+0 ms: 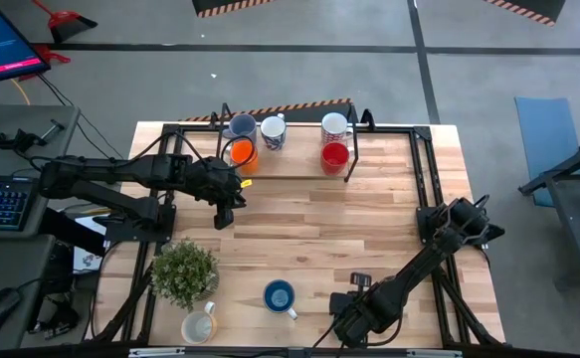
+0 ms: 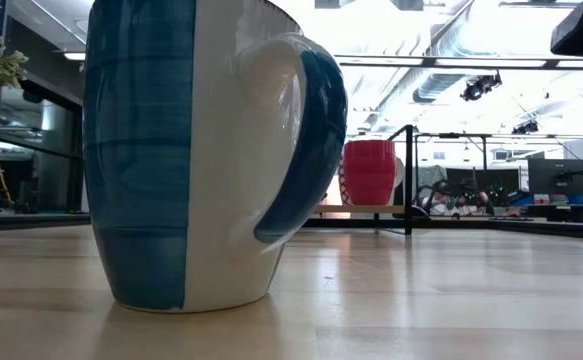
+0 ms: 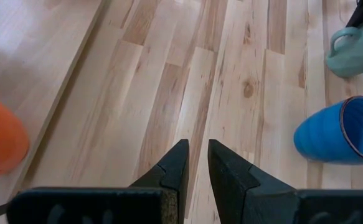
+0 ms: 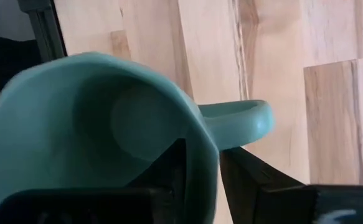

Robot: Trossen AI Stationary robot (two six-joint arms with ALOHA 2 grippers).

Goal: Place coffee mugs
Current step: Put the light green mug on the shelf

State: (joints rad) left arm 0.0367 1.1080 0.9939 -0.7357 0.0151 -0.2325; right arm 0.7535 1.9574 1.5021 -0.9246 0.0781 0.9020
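Low view is mostly blocked by the blue mug [image 2: 186, 150] standing close to the lens; only its body and handle show, the rim cut off at the top. Past its handle the red mug [image 2: 369, 171] peeks out on the far rail, and part of my right arm appears at the top right corner. From above, my right gripper [image 1: 347, 326] sits at the near edge right of centre, and the green mug [image 4: 100, 134] it is about to grasp is hidden under the arm. My right wrist view settles it: one finger [image 4: 169, 165] is inside the cup, the other outside beside the handle, not yet closed on the rim wall. That mug's near side is cut off by the frame.

My left gripper [image 1: 225, 202] hangs over bare wood at the far left, just near of the orange mug [image 1: 241, 154]. Its fingers [image 3: 176, 168] stand only a narrow slit apart, holding nothing.

Along the far edge stand a grey-blue mug [image 1: 240, 126], a patterned white mug [image 1: 273, 131] and a white mug [image 1: 334, 126]. A cream mug [image 1: 199, 326] stands near left, by the potted plant [image 1: 183, 271].
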